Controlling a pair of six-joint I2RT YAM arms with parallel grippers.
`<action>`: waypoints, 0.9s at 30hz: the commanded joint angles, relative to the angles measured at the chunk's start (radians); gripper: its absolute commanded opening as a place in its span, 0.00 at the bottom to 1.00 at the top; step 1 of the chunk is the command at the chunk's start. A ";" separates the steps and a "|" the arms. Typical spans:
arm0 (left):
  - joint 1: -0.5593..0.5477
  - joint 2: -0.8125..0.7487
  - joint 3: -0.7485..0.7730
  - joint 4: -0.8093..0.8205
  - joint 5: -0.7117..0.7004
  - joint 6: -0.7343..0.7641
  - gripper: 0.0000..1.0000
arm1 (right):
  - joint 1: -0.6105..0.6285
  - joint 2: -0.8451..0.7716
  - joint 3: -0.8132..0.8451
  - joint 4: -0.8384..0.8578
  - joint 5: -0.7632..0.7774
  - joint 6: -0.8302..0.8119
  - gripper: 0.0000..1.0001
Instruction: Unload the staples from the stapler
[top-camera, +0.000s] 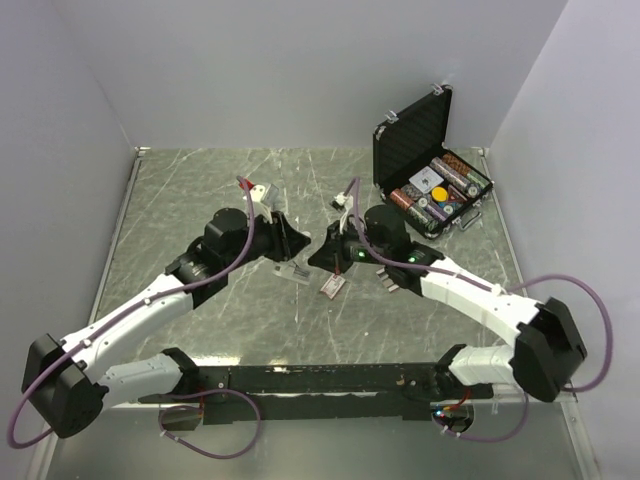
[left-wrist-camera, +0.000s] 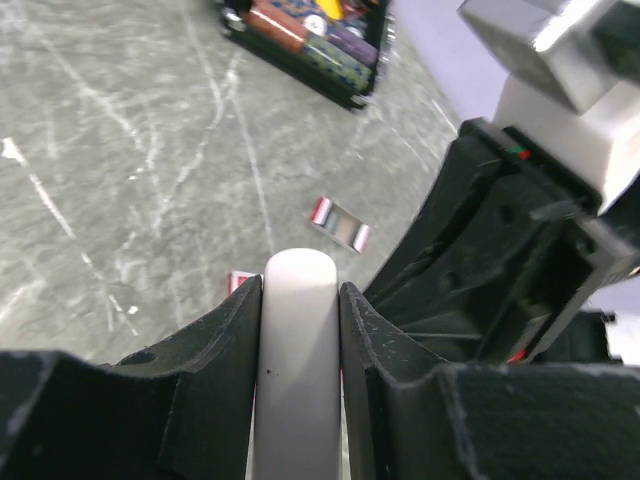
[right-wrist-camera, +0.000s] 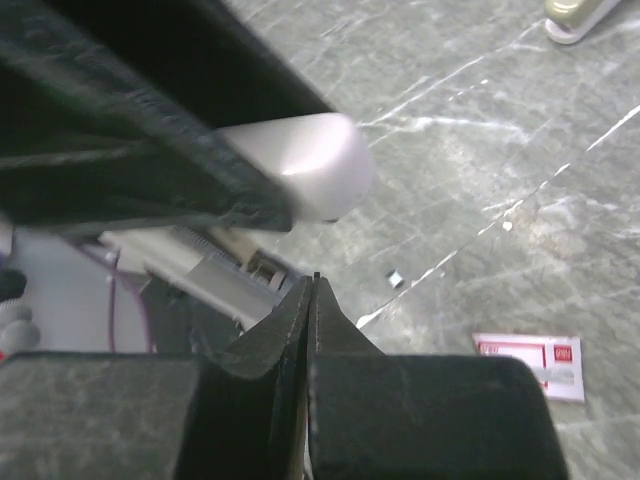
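My left gripper (left-wrist-camera: 300, 288) is shut on the stapler (left-wrist-camera: 298, 370), whose rounded grey-white arm fills the gap between the black fingers. In the top view the left gripper (top-camera: 282, 243) holds the stapler (top-camera: 295, 270) near the table's middle. My right gripper (right-wrist-camera: 315, 282) is shut, its tips in open air, with the stapler's pale tip above them. I cannot tell if anything is pinched in the tips. A tiny grey metallic bit that looks like staples (right-wrist-camera: 395, 279) lies on the table beyond the tips.
A pink-and-white box (right-wrist-camera: 528, 365) lies flat near the right gripper, also visible as the box (top-camera: 333, 285) between the arms. An open black case (top-camera: 425, 175) of coloured chips stands at the back right. A pale object (right-wrist-camera: 580, 18) shows at one edge.
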 joint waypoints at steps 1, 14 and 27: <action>-0.003 0.022 0.053 0.017 -0.093 -0.051 0.01 | 0.009 0.064 0.022 0.217 0.030 0.064 0.00; -0.003 0.082 0.047 0.004 -0.233 -0.092 0.01 | 0.056 0.229 0.068 0.335 -0.007 0.114 0.00; -0.003 0.120 -0.018 0.099 -0.420 -0.135 0.01 | 0.071 0.321 0.075 0.435 -0.100 0.179 0.00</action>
